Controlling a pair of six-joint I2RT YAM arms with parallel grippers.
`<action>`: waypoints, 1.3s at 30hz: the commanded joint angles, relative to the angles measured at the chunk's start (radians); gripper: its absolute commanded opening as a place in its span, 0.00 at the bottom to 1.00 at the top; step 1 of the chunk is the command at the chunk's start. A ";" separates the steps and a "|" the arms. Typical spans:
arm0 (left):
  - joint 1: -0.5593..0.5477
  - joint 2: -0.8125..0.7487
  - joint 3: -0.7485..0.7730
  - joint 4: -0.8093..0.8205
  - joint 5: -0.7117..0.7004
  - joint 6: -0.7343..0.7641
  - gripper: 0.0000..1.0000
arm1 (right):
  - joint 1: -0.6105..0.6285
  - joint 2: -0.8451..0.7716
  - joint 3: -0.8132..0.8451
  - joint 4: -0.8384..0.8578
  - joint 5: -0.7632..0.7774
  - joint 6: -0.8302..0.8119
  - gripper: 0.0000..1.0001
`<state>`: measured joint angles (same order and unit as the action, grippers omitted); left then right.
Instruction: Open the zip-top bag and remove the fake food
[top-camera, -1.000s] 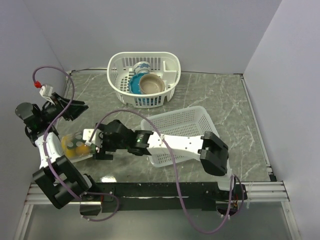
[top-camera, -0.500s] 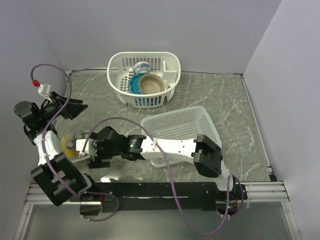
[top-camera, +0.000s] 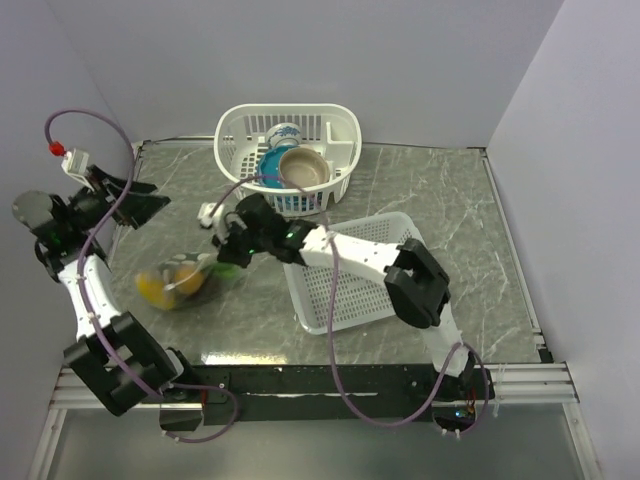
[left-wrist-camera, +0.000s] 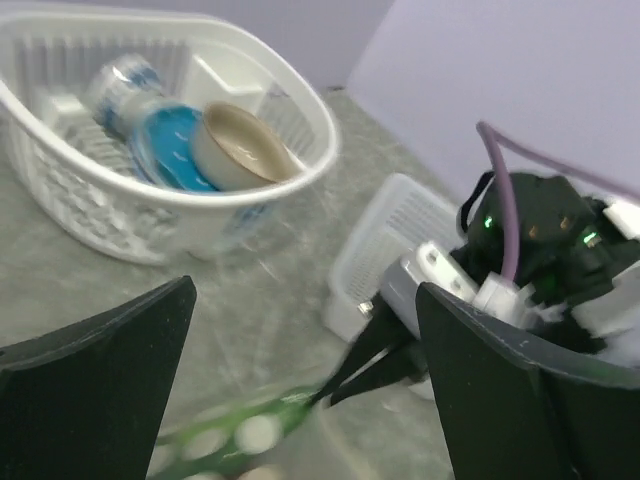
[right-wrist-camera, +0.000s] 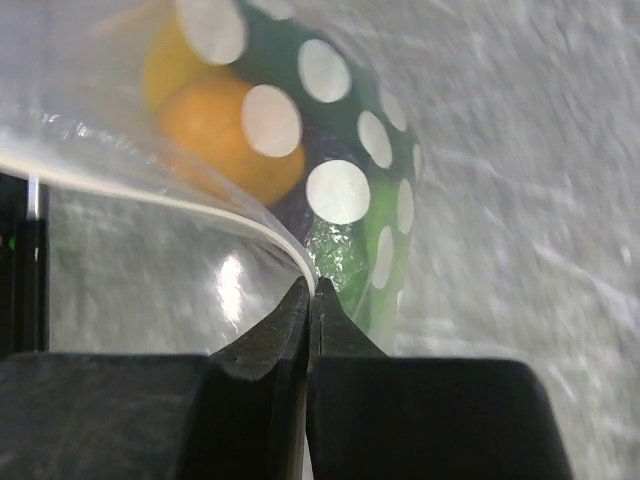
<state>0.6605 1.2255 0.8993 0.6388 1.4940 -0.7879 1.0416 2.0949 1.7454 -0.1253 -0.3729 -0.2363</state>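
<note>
The zip-top bag (top-camera: 178, 283), clear with pale dots, hangs blurred over the left of the table. Inside it is the fake food: a yellow fruit (top-camera: 152, 288), an orange fruit (right-wrist-camera: 215, 135) and green pieces (right-wrist-camera: 385, 250). My right gripper (top-camera: 226, 265) is shut on the bag's whitish zip strip (right-wrist-camera: 250, 218), and in the right wrist view its jaws (right-wrist-camera: 312, 288) meet on that edge. My left gripper (top-camera: 135, 203) stands wide open up at the far left, apart from the bag. In the left wrist view nothing lies between its fingers (left-wrist-camera: 305, 300), and the bag's green end (left-wrist-camera: 230, 435) shows below.
A round white basket (top-camera: 340, 125) at the back holds a blue bowl (top-camera: 272, 172), a brown bowl (top-camera: 303, 168) and a cup. A rectangular white mesh basket (top-camera: 355, 270) lies right of centre under my right arm. Grey walls close in on the left and right.
My right gripper closed on the bag's edge. My left gripper opened wider and rose a little.
</note>
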 joint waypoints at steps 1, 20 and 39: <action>-0.086 -0.074 0.311 -1.058 -0.353 0.983 0.99 | -0.104 -0.162 -0.099 0.091 -0.187 0.107 0.00; -0.044 0.086 0.295 -2.015 -0.264 2.074 0.99 | -0.216 -0.091 -0.119 0.079 -0.242 0.186 0.00; -0.068 0.029 0.082 -2.012 -0.037 2.396 0.99 | -0.292 -0.032 -0.038 0.067 -0.328 0.232 0.00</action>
<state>0.6170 1.2430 0.9745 -1.3312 1.3239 1.5410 0.7471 2.0647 1.6527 -0.0895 -0.6704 -0.0154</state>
